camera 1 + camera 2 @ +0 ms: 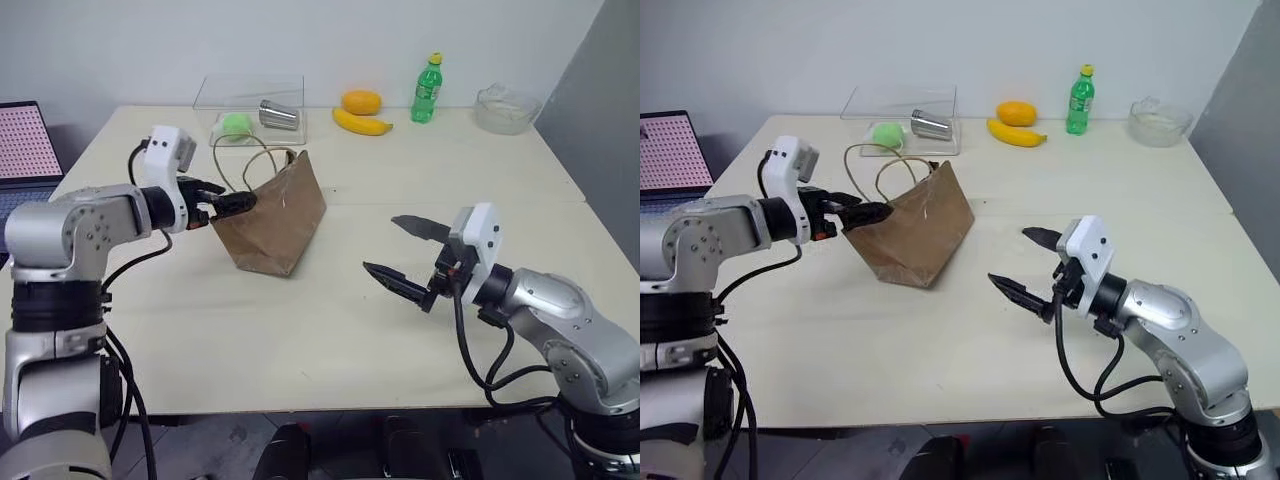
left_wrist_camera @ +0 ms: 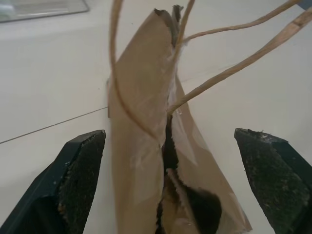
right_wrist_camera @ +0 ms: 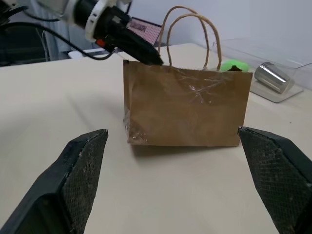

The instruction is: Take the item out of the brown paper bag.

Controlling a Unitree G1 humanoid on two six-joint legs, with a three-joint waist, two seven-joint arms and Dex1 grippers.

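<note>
The brown paper bag [image 1: 275, 222] stands upright on the table, its cord handles [image 1: 240, 150] looping above the mouth. My left gripper [image 1: 235, 198] is open at the bag's top left end. In the left wrist view its fingers [image 2: 80, 165] stand wide apart on either side of the narrow, creased mouth of the bag [image 2: 146, 146]. The item is hidden; only a dark slit shows inside. My right gripper [image 1: 382, 244] hovers open over the table to the right of the bag, pointing at the bag's broad side [image 3: 187, 105] and apart from it.
A clear tray [image 1: 250, 100] at the back holds a green ball [image 1: 237, 124] and a steel cup [image 1: 279, 115]. A banana [image 1: 361, 123], an orange fruit [image 1: 361, 101], a green bottle [image 1: 427, 90] and a glass bowl [image 1: 506, 108] line the far edge. A laptop [image 1: 25, 145] sits at far left.
</note>
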